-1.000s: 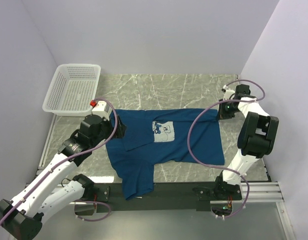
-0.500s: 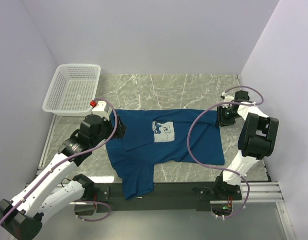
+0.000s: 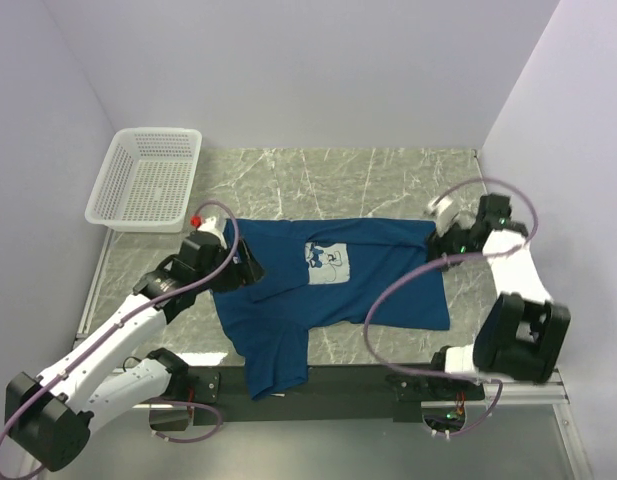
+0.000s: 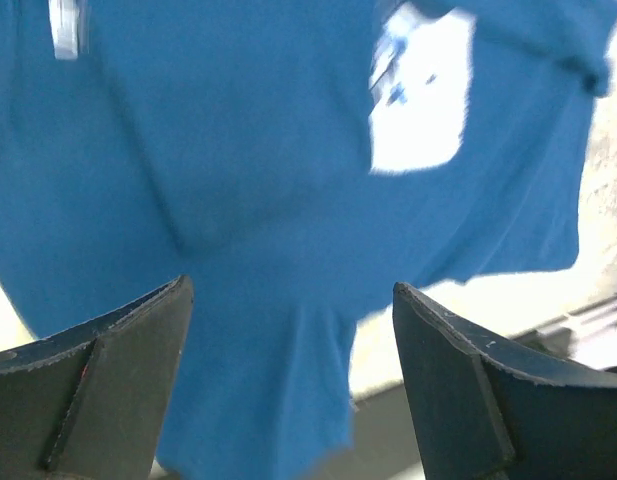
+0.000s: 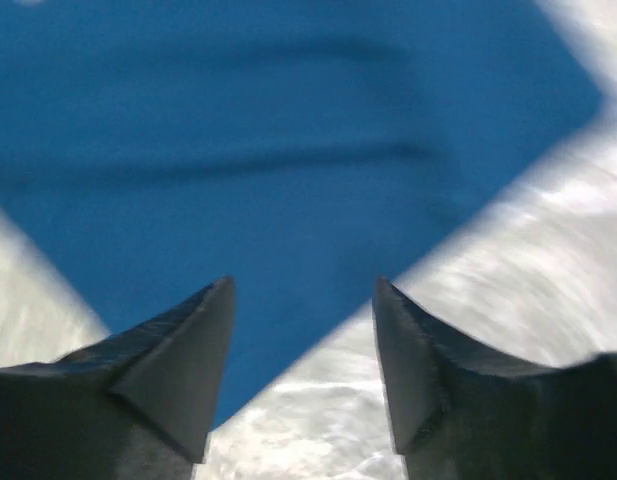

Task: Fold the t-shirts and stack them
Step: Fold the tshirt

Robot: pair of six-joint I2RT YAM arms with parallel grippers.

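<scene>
**T-shirt** (image 3: pixel 338 295): dark blue, short-sleeved. It is laid flat and print-up at the middle of the counter (image 3: pixel 368 180), lengthwise from left to right. A pale square print (image 3: pixel 326 262) is seen on the chest. A white neck label (image 4: pixel 65 25) is seen in the left wrist view. One portion of the cloth is extended toward the near edge of the counter, where the dark rail (image 3: pixel 348 385) is reached.

**Left pincer** (image 4: pixel 290 290): held above the shirt's left end. The fingers are spread wide and nothing is gripped. Mostly blue cloth is seen between them, below.

**Right pincer** (image 5: pixel 303 285): held over the shirt's far right corner, at the edge where cloth meets marble. The fingers are parted and nothing is held. The wrist view is blurred, so contact with the cloth cannot be told.

**Basket** (image 3: pixel 158 131): white plastic mesh. It is set at the far left corner of the counter, apart from the shirt.
</scene>
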